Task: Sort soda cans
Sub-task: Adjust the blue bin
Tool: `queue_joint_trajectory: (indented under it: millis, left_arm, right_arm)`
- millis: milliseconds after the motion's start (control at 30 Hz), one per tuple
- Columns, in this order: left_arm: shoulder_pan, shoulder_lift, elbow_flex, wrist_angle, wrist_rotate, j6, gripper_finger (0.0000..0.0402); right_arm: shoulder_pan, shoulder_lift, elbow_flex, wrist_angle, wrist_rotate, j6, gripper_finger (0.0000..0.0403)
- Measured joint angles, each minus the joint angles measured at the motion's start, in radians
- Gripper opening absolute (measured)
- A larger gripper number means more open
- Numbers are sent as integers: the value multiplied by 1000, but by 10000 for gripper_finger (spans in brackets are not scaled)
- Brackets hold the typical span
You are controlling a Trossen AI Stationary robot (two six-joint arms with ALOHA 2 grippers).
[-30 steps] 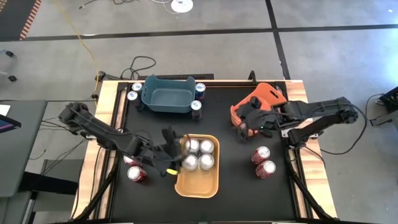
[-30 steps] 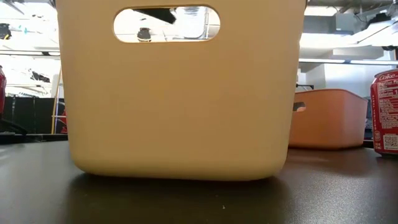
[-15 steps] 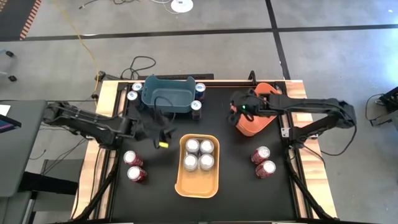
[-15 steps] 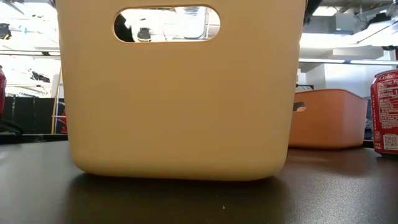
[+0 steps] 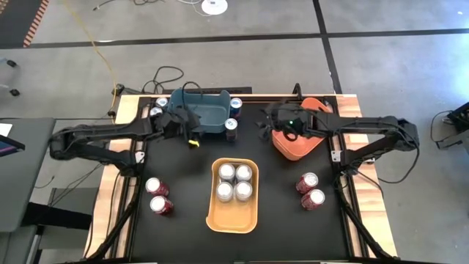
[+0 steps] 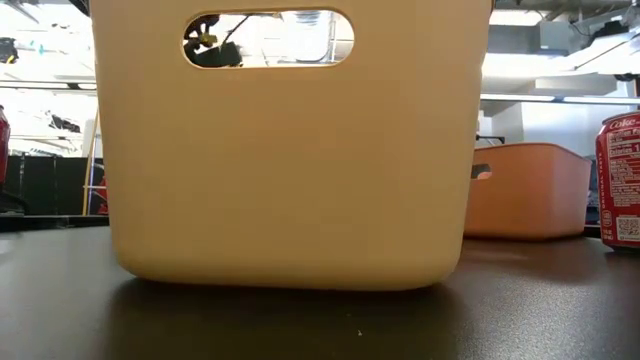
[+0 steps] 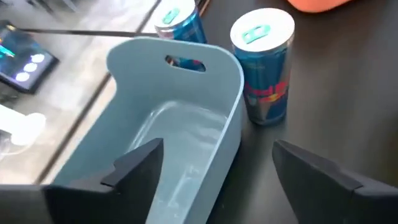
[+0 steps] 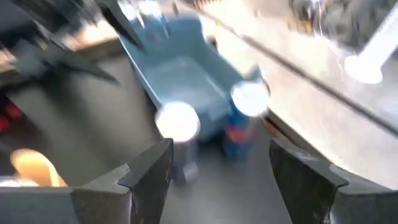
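Left hand [image 7: 214, 168] over teal bin [image 7: 180, 124]

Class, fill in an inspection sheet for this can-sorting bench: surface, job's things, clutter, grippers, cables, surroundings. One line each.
Surface: black table with a wooden edge.
Job's things: four silver cans inside the yellow-orange bin; four blue cans standing outside the teal bin, which is empty; four red cans, two on each side of the table, outside the orange bin.
Clutter: nothing seen.
Grippers: left gripper over the teal bin's left part, fingers apart and empty; right gripper left of the orange bin, fingers apart and empty.
Cables: black cable on the floor behind the table; yellow cable across the floor.
Surroundings: grey tiled floor; nobody in view.
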Motion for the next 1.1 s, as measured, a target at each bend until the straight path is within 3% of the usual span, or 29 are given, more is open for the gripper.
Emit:
queue_joint_trajectory:
  millis: [167,333,500,900,1100]
  left_arm:
    - [69,0,0,-42,97,13,244]
    - [118,0,0,-43,99,10,201]
    - [156,0,0,-79,190,43,171]
    - [180,0,0,-83,201,117,160]
    - [196,72,1,-77,216,157,160]
  right_arm:
    - [7,4,1,120,6,-79,281]
    - [-25,4,1,92,9,-69,281]
    - [-64,11,1,94,9,-73,281]
    - [-164,42,1,99,2,-145,281]
    - [-200,57,1,110,-2,-145,281]
